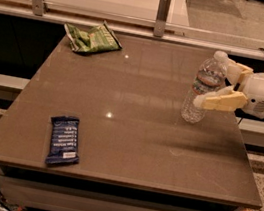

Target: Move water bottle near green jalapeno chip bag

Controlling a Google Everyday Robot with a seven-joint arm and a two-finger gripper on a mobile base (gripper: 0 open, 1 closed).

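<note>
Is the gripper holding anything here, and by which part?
Nothing yet: the gripper sits open around the water bottle's middle, with the bottle standing on the table.

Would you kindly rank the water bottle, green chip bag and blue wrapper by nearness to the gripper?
1. Water bottle, inside the open gripper, right side.
2-3. Green chip bag, far left, and blue wrapper, near left: too close to call.
</note>
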